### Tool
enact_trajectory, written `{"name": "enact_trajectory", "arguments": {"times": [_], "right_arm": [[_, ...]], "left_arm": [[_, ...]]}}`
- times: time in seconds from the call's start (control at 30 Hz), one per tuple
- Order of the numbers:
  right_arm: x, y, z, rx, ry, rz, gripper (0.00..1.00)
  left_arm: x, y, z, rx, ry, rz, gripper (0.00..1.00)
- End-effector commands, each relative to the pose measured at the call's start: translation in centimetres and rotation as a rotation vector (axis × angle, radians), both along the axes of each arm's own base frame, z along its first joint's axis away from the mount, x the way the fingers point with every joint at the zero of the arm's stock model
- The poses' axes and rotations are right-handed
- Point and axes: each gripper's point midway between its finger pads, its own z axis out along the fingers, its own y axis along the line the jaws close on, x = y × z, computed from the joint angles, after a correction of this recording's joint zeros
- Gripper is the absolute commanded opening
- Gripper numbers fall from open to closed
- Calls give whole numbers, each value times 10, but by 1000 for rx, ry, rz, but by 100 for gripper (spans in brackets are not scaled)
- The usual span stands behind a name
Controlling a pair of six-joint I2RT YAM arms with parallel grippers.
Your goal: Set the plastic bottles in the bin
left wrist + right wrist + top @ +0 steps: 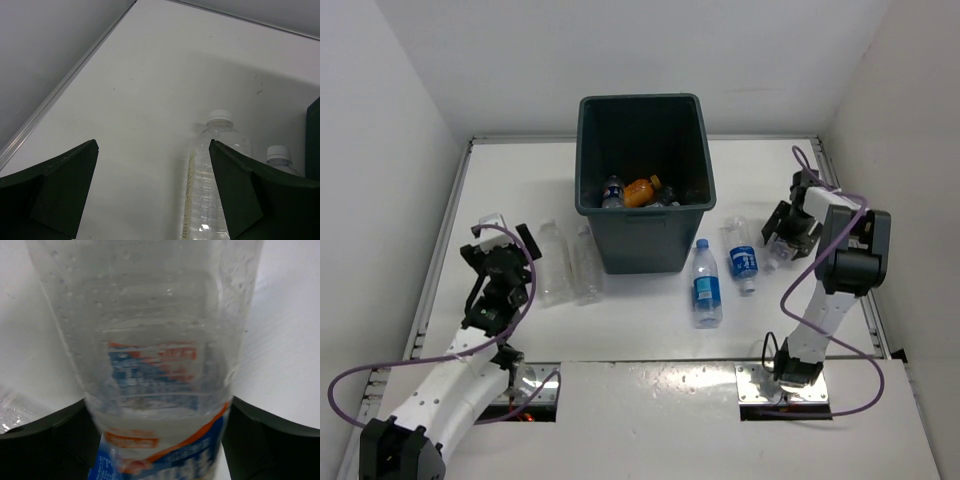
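Observation:
The dark grey bin (pixel 645 240) stands at the table's middle back, with several bottles inside, one of them orange (pixel 642 190). Two plain clear bottles (pixel 552 262) (pixel 587 265) lie left of the bin. My left gripper (pixel 505 240) is open and empty just left of them; in the left wrist view (pixel 153 145) the nearer bottle (pixel 210 190) lies by the right finger. Two blue-labelled bottles (pixel 706 283) (pixel 742 255) lie right of the bin. My right gripper (pixel 785 238) is closing on a clear bottle with a blue and orange label (pixel 160 365).
The bin's dark wall (pixel 314 135) shows at the right edge of the left wrist view. White walls close in the table at left, back and right. Purple cables loop from both arms. Part of another clear bottle (pixel 10 410) shows at the left of the right wrist view.

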Motion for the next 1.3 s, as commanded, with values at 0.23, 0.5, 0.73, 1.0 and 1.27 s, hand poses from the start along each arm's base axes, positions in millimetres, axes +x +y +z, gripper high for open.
{"name": "enact_trajectory", "arguments": {"times": [0.23,0.5,0.73,1.0,1.27], "right_arm": [[26,1,41,107,-130,4,64],[94,18,162,234,-482,-62,45],[140,60,300,369,-852,62,41],[129,158,431,484,-1206,415,46],[86,303,439,492,-1154,843,55]], "left_arm": [[-10,10,7,-49,-21,117,100],[6,-13,6,15,187,18,100],[2,-12,-1,31,224,15,100],[2,-16,-8,4,230,8,100],[1,-13,-13,0,237,30,100]]}}
